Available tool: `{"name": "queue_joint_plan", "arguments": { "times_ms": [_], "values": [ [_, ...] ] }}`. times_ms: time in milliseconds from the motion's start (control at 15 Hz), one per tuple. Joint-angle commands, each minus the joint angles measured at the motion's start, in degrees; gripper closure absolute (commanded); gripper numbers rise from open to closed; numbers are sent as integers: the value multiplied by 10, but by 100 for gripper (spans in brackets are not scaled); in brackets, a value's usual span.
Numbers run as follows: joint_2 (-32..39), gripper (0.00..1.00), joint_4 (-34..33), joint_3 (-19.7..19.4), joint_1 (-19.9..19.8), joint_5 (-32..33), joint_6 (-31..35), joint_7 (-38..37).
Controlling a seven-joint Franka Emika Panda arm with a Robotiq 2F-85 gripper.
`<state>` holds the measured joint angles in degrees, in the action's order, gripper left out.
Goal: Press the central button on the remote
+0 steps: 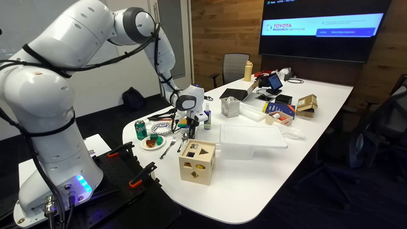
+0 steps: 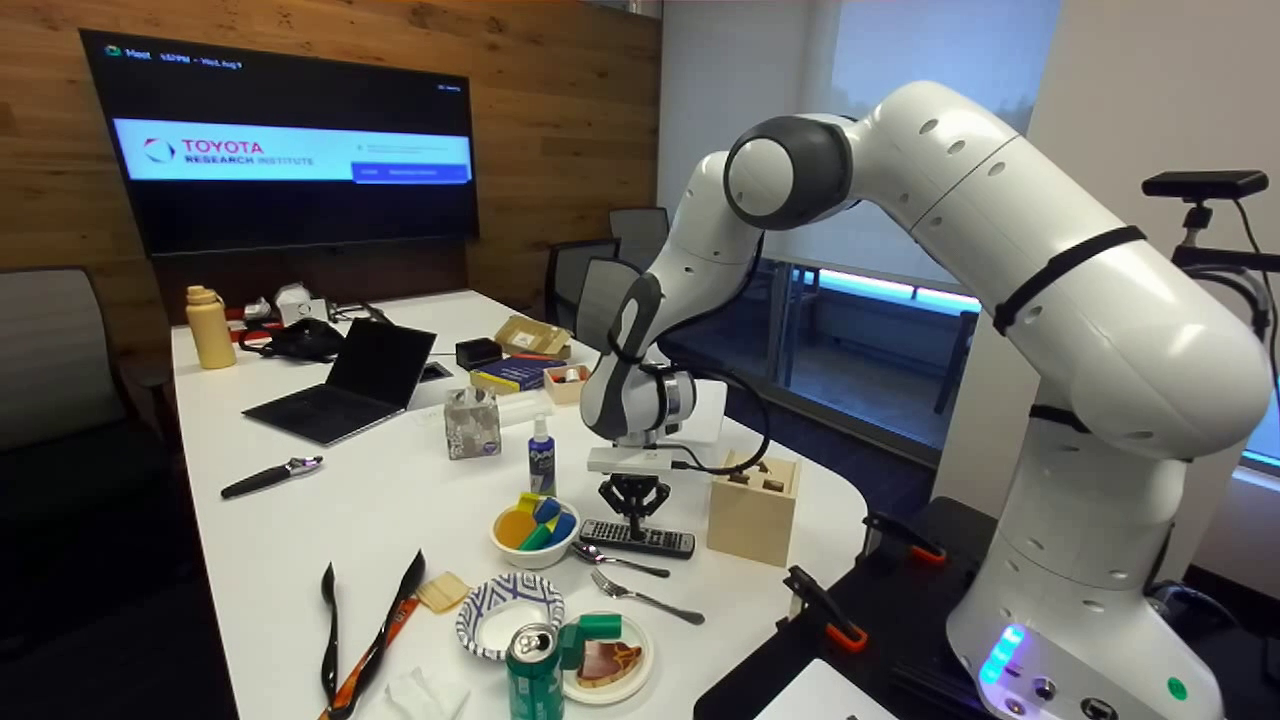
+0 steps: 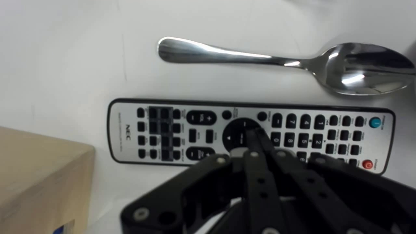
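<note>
The remote (image 2: 662, 541) lies flat on the white table, black-edged with a silver face in the wrist view (image 3: 217, 129). Its round black pad (image 3: 234, 134) sits near the middle, with the central button (image 3: 241, 139) inside it. My gripper (image 3: 254, 130) is shut, its fingertips together and nothing between them. It points down over the right part of the round pad and hides that part. In an exterior view the gripper (image 2: 636, 534) reaches the remote; I cannot tell whether it touches. In an exterior view the gripper (image 1: 191, 136) shows, but I cannot make out the remote.
A spoon (image 3: 224, 55) lies beside the remote, with a fork (image 2: 648, 598) farther off. A wooden shape box (image 2: 752, 515) stands near the remote's end. A bowl of colored pieces (image 2: 535, 553) and a spray bottle (image 2: 541, 460) stand at the other end.
</note>
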<state>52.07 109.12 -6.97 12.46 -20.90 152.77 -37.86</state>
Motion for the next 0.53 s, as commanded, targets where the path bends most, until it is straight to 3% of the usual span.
{"name": "queue_joint_plan", "arguments": {
  "times_ms": [0,467],
  "values": [
    [-17,100,36,2,16,6,27,-48],
    [-101,100,151,-50,96,33,99,-146]
  ]
}}
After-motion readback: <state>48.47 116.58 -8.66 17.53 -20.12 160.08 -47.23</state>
